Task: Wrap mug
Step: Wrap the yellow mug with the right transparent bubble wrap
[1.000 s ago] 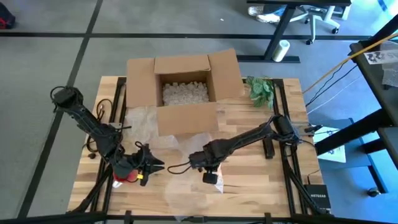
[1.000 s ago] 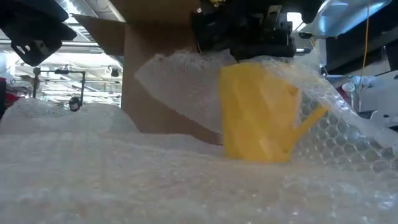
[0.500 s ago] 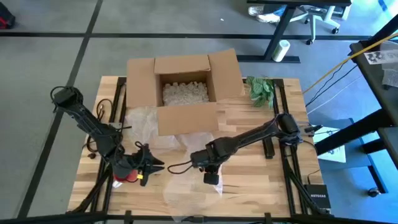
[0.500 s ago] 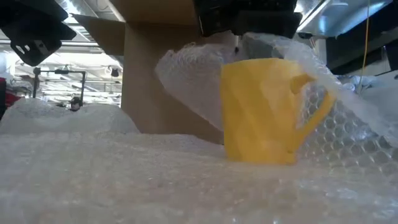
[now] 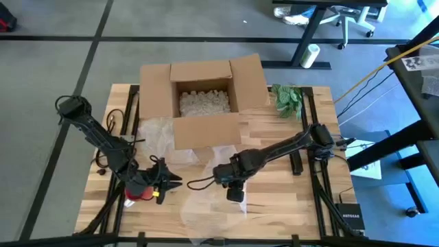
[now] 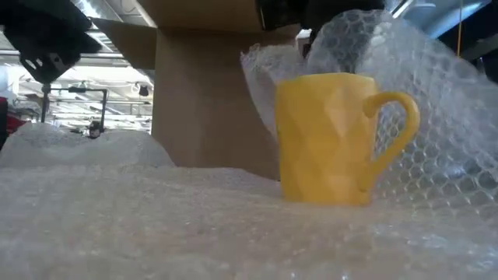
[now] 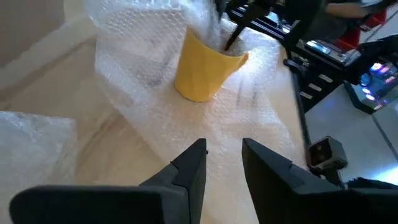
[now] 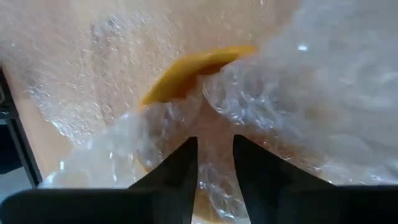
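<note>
Left arm is reaching along the table's left edge toward the front-left corner, its gripper (image 5: 164, 182) hanging low with the fingers (image 7: 193, 165) sitting slightly apart, gripping nothing. Right arm is stretching in from the right edge toward the front middle, its gripper (image 5: 235, 194) pointing down, fingers (image 8: 180, 165) apart over the mug.

From overhead I read only one word: "NETGEAR", in white letters on the small black box (image 5: 349, 217) at my table's near right corner.
</note>
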`<move>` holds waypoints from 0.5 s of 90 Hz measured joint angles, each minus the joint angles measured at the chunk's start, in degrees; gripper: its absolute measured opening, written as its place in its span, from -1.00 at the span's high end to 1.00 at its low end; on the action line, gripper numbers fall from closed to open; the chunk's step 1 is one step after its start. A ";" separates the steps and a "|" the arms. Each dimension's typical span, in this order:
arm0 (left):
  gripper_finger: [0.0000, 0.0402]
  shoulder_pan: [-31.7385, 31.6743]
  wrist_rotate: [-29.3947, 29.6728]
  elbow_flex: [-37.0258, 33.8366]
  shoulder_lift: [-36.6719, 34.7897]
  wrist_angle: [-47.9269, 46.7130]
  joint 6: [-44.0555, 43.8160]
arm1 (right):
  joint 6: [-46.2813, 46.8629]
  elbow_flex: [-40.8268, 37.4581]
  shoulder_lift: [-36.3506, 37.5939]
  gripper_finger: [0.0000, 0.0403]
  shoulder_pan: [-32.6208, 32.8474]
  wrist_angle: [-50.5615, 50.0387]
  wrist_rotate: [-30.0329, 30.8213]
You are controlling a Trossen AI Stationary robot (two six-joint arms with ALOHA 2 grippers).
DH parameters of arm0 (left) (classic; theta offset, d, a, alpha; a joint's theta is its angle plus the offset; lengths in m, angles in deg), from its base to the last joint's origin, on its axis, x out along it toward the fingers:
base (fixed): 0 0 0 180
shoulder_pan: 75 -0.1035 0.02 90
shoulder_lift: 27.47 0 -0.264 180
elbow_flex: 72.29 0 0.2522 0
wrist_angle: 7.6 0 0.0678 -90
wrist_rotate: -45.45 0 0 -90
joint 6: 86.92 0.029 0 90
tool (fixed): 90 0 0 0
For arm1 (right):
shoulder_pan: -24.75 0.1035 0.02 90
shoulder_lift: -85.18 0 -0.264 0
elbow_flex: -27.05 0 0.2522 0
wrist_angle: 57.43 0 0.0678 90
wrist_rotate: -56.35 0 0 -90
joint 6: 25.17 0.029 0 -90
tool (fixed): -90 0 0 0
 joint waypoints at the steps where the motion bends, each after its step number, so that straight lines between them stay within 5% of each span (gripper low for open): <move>1: 0.57 -0.31 -0.17 0.00 0.14 0.01 0.02 | 0.00 0.00 -0.03 0.56 0.11 0.26 -0.01; 45: 0.57 -17.41 -7.80 -0.04 10.58 13.12 13.73 | -0.51 0.02 -0.13 0.56 3.49 2.36 2.43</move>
